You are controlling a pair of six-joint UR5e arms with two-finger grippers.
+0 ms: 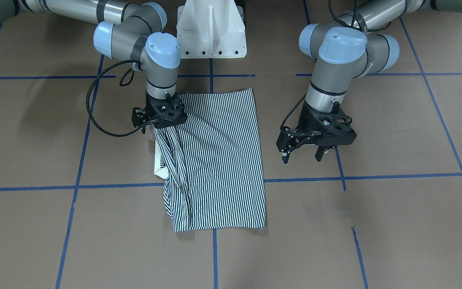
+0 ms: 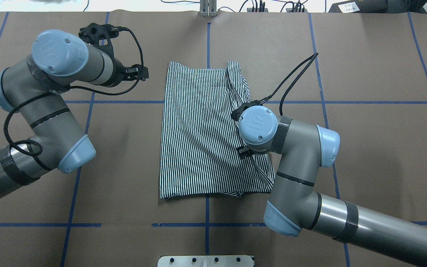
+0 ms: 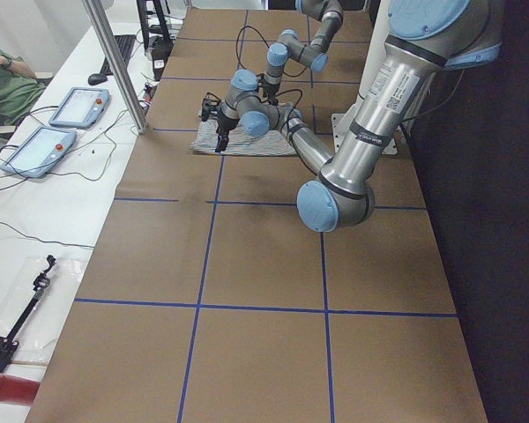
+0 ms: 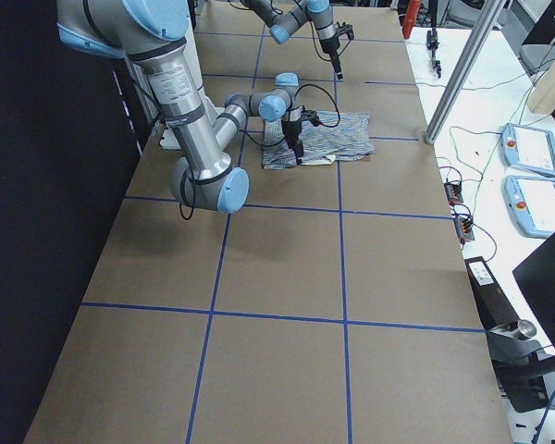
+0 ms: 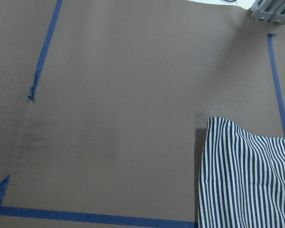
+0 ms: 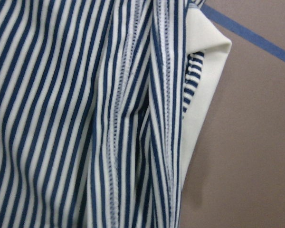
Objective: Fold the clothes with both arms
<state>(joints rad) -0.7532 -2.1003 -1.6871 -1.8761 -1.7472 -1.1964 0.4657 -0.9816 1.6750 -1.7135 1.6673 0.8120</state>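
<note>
One shirt [image 1: 219,160], striped, lies flat at mid-desk [image 1: 395,224] as a long, narrow panel.

Progress, as judged:
- Sides look already turned in; no sleeve shows loose.
- The edge away from the right hand is straight and smooth.
- The edge under the right hand is bunched, with creases running toward it and the cream collar [image 1: 159,166] poking out beyond the stripes.
- Left to do, probably: tidy that edge, then fold the panel crosswise.

Hands:
- Right hand [image 1: 161,125]: low on the shirt's rumpled edge. Open, not gripping.
- Left hand [image 1: 302,154]: fingers spread, holding nothing, hovering over bare desk just beside the straight edge, apart from the cloth.

Views compared:
- Front: shows the left hand's gap plainly, and the collar.
- Overhead: right hand is covered by its own arm, and the collar is hidden. Most of the shirt's outline is clear.
- Right wrist: close on stitched seams and the collar tucked under striped layers. No fingers in it.
- Left wrist: bare desk and one shirt corner only.
- Side views: too small for either hand.
</note>
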